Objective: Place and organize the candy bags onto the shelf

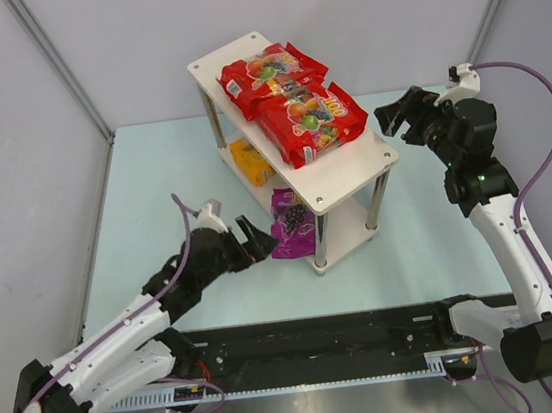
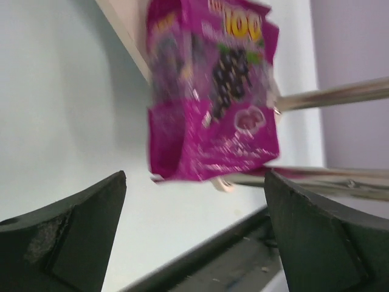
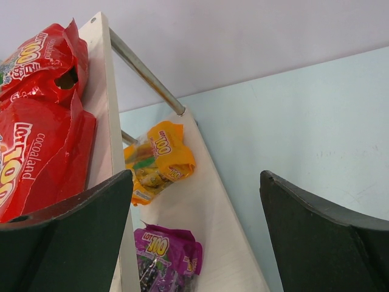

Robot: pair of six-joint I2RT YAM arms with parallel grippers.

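Observation:
The shelf [image 1: 371,160] stands mid-table. Two red candy bags [image 1: 270,71] [image 1: 314,121] lie on its top board. The orange-yellow bag [image 1: 250,161] and the purple bag [image 1: 291,223] lie on the lower board; the purple one overhangs the near edge. My left gripper [image 1: 258,239] is open and empty just left of the purple bag [image 2: 213,91]. My right gripper [image 1: 400,111] is open and empty, raised to the right of the shelf's top board. The right wrist view shows the red bags [image 3: 36,146], the orange-yellow bag [image 3: 158,161] and the purple bag [image 3: 167,258].
A black rail [image 1: 324,347] runs along the near table edge between the arm bases. Grey walls close in the pale table [image 1: 152,181] on the left, back and right.

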